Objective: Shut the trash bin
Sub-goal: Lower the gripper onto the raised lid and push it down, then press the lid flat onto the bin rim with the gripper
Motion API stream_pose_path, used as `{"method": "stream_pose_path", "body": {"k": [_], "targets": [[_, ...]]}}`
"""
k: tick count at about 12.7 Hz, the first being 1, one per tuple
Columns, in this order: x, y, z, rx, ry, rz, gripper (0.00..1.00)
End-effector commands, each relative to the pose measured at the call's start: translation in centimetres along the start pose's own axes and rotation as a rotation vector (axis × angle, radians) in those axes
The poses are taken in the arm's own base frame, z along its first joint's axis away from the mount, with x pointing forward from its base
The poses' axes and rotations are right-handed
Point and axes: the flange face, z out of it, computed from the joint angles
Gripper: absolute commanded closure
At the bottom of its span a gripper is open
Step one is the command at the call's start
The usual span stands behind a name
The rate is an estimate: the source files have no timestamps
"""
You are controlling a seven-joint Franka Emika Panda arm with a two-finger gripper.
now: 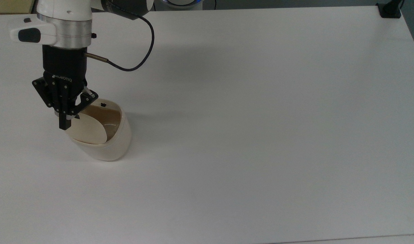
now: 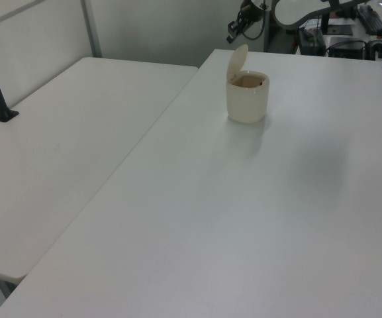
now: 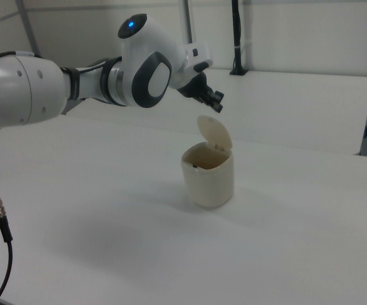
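1 trash bin (image 1: 103, 139) near table (image 1: 261, 135) edge, lid (image 1: 90, 130) raised, gripper (image 1: 64, 125) fingers together above lid

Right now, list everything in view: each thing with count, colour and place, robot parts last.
trash bin: one, cream, standing on the main table toward the top view's left; open.
lid: one, cream, hinged up from the bin's rim, standing nearly upright in the right view.
main table: one, white, carrying the bin.
second table: one, white, butted against the main table on the left view's left.
black clamp mount: one, at the main table's corner, the top view's upper right.
arm: one, white and dark grey, reaching in from the right view's left.
gripper: one, black, fingers shut, above the raised lid's edge.
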Motion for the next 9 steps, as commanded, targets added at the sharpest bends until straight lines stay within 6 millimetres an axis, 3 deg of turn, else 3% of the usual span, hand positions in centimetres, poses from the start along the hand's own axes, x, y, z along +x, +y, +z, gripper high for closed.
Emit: {"method": "stream_pose_path", "body": {"k": [1,4,9], "targets": [[-1.7,0.3,0.2,-0.056,-0.163,-0.095,1.00],[-4.6,0.4,1.3,-0.066,-0.381,-0.201,1.00],[-7.8,0.4,4.5,-0.060,-0.463,-0.204,1.00]]}}
